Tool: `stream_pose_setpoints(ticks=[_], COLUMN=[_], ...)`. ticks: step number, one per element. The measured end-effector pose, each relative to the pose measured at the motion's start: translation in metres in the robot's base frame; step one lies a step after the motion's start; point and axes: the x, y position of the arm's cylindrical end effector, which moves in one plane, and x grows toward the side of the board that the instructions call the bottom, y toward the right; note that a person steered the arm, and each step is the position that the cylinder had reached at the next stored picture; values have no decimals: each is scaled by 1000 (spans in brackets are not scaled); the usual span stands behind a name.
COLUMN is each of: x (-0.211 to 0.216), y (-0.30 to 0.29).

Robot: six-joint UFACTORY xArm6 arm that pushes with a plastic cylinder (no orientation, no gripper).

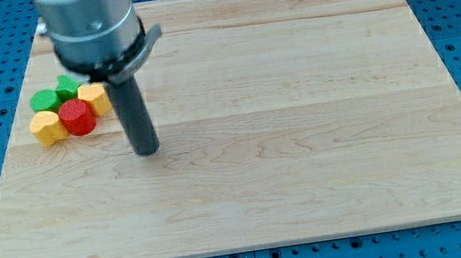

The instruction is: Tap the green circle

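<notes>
Five blocks sit bunched up near the surface's [310, 181] upper left corner. Green circle [45, 101] is on the cluster's left side, touching the red cylinder [78, 117] below-right of it and the yellow block [47, 128] just below it. Another green block [67, 85], shape hard to make out, sits up top, and a second yellow one [95, 97] is on the right edge of the bunch. My tip [147, 150] rests on bare wood to the right of and a bit below the cluster, near it but touching nothing. End effector is just a plain rod, so no jaws to be apart or together.
</notes>
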Motion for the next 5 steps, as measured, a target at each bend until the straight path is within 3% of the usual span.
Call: stream_pose_setpoints(ticks=[2,3,5], x=[-13,-26,-40], y=[-146,-187,-188])
